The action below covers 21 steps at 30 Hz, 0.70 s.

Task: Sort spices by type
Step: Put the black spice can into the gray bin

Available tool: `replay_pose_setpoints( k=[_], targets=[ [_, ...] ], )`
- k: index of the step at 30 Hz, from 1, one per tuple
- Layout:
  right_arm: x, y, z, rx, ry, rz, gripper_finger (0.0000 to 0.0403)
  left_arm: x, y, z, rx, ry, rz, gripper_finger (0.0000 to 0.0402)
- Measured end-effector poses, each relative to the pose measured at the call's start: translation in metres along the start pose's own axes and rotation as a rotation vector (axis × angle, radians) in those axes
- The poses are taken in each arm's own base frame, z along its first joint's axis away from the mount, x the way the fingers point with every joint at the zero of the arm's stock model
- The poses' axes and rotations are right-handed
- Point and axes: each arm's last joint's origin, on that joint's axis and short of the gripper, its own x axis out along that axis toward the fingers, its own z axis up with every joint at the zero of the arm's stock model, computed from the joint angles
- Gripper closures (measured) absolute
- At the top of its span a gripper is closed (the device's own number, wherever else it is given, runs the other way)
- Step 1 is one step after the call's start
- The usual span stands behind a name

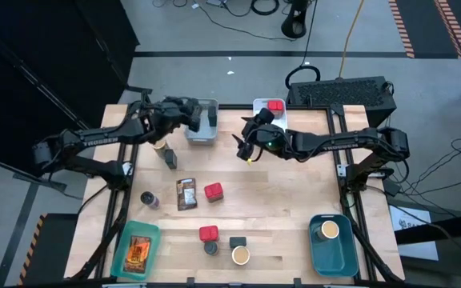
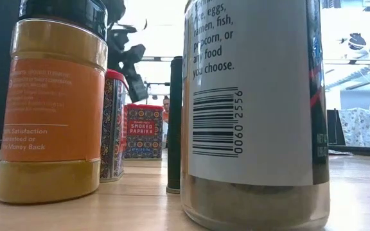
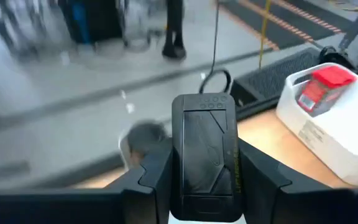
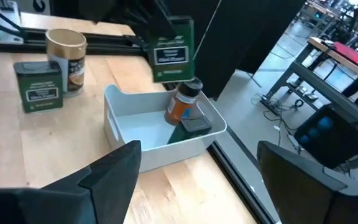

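From above, the wooden bench [image 1: 294, 200] carries boxy red tins [image 1: 213, 191], a flat printed packet [image 1: 186, 194] and small round jars [image 1: 241, 255], some close to each other. The left gripper [image 1: 192, 114] hangs over a grey plastic bin [image 1: 206, 134] at the far edge. The right gripper [image 1: 249, 142] is just beside a white bin [image 1: 260, 104], in which one red tin [image 1: 275, 105] lies. A teal bin [image 1: 126, 240] holds another packet, and a blue bin [image 1: 330, 256] holds a tan-topped jar [image 1: 330, 231].

The low view is almost filled by two near jars: an orange one with black cap [image 2: 53, 115] and a larger one with a barcode label [image 2: 255, 109]. Behind them stands a patterned paprika tin [image 2: 144, 131].

In the left wrist view the jaws are closed on a dark green tin [image 3: 204, 149], upright between them.

In the right wrist view the jaws stand wide, with nothing between. Beyond them the grey bin contains an orange jar with dark cap [image 4: 182, 102] and a flat dark tin [image 4: 194, 124]. The held green tin hangs above it.
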Motion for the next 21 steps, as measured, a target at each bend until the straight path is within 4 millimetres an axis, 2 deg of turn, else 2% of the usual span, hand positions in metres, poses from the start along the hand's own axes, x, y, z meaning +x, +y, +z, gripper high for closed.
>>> replay_pose_setpoints(
  k=[4, 11, 21],
  targets=[
    [0.0, -0.001, 0.001, 0.0, 0.002, -0.003, 0.0103, 0.002, 0.01, 0.005, -0.067, 0.103, -0.016, 0.0267],
    [0.004, -0.008, 0.0, 0.005, 0.012, -0.023, 0.0103, -0.007, 0.003, 0.027, -0.082, 0.163, 0.005, 0.0267],
    [0.005, -0.01, -0.001, 0.006, 0.019, -0.026, 0.0103, 0.025, -0.003, 0.008, -0.078, 0.309, 0.075, 0.0267]
  ],
)
